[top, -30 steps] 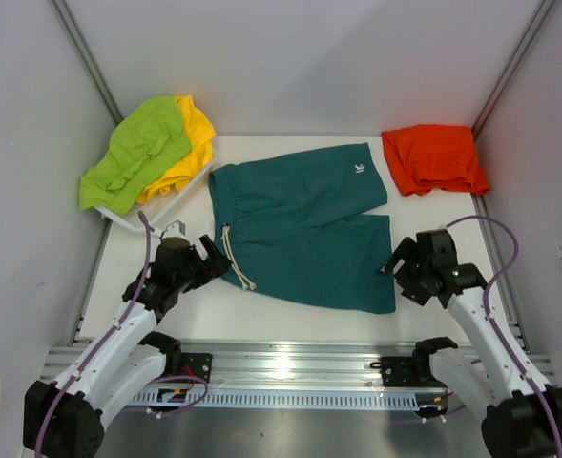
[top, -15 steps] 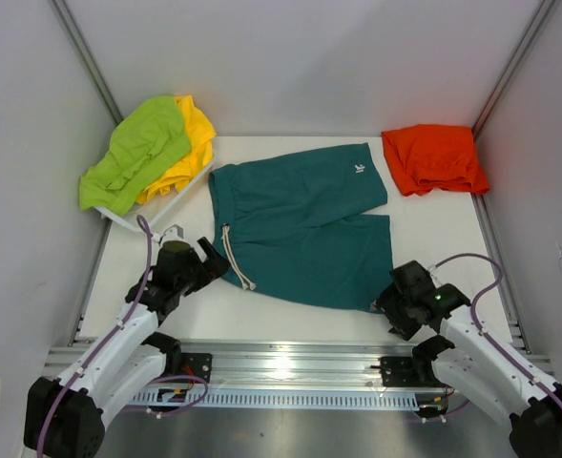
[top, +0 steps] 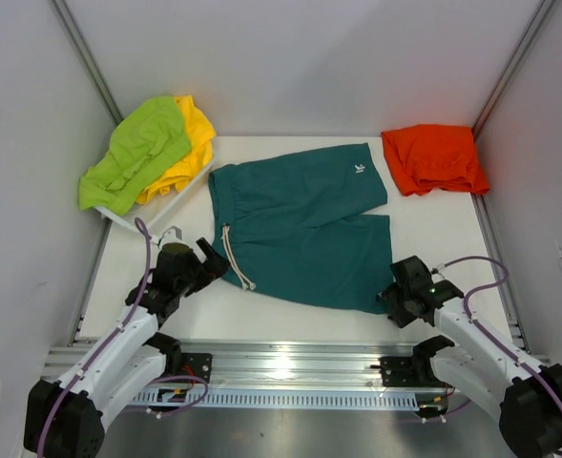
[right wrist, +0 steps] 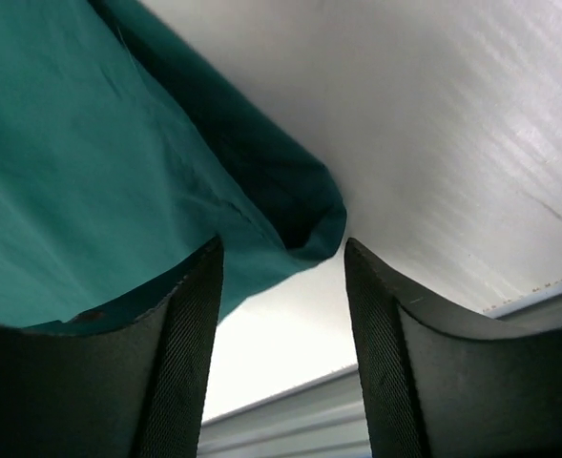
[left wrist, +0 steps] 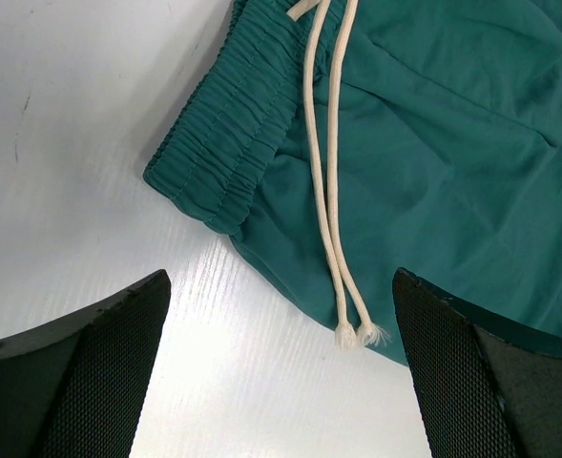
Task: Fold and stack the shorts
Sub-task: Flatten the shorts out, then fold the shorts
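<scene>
The teal green shorts (top: 304, 224) lie spread flat mid-table, with the waistband (left wrist: 228, 162) to the left and the white drawstring (left wrist: 330, 191) trailing toward me. My left gripper (top: 207, 264) is open and empty, just near of the waistband corner; in the left wrist view (left wrist: 279, 286) the drawstring ends lie between its fingers. My right gripper (top: 392, 297) is half open and closing at the near right leg corner. In the right wrist view (right wrist: 282, 246) the hem corner (right wrist: 304, 219) sits at its fingertips. Orange shorts (top: 435, 157) lie folded at the back right. Lime green shorts (top: 135, 153) lie over yellow shorts (top: 193, 143) at the back left.
A white tray (top: 133, 221) under the lime green and yellow shorts stands at the back left corner. Grey walls close in the table on three sides. The metal rail (top: 290, 367) runs along the near edge, close behind my right gripper.
My right arm has swung down and toward the near edge, bringing its gripper low to the near right hem corner of the teal shorts. The left arm has barely moved.
</scene>
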Robot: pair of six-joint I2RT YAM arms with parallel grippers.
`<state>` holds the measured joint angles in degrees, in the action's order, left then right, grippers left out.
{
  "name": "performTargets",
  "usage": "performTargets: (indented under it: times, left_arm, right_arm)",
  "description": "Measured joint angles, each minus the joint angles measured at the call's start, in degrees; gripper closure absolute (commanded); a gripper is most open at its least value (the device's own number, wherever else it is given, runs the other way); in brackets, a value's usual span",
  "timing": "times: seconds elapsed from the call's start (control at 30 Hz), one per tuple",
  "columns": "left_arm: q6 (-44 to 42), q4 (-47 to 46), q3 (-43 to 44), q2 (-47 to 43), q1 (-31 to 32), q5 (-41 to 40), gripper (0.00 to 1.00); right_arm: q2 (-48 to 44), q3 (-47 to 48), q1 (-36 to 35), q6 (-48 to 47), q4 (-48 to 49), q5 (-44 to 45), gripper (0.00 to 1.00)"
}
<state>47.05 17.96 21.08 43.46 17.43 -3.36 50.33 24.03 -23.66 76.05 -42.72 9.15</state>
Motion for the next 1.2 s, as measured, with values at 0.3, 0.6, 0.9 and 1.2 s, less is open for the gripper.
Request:
performTargets:
  times: [0.3,0.6,0.9,1.2]
  left_arm:
    - [2.7,-2.3,-3.1,0.9,0.0,0.5,0.01]
    - [4.0,-1.1,-2.2,5.9,-0.1,-1.3,0.09]
    - [5.6,-2.1,-2.2,8.0,-0.1,-2.8,0.26]
    - [7.9,-7.2,-2.2,12.3,-0.1,-4.3,0.62]
  right_arm:
    - [-1.1,-1.0,2.6,-1.1,1.5,1.1,0.93]
    - [-2.5,-1.0,2.7,-1.2,0.5,1.6,1.0]
    - [-5.7,-1.0,2.8,-1.2,-1.1,2.3,1.0]
    - [-5.6,-1.0,2.3,-1.2,-1.2,2.5,1.0]
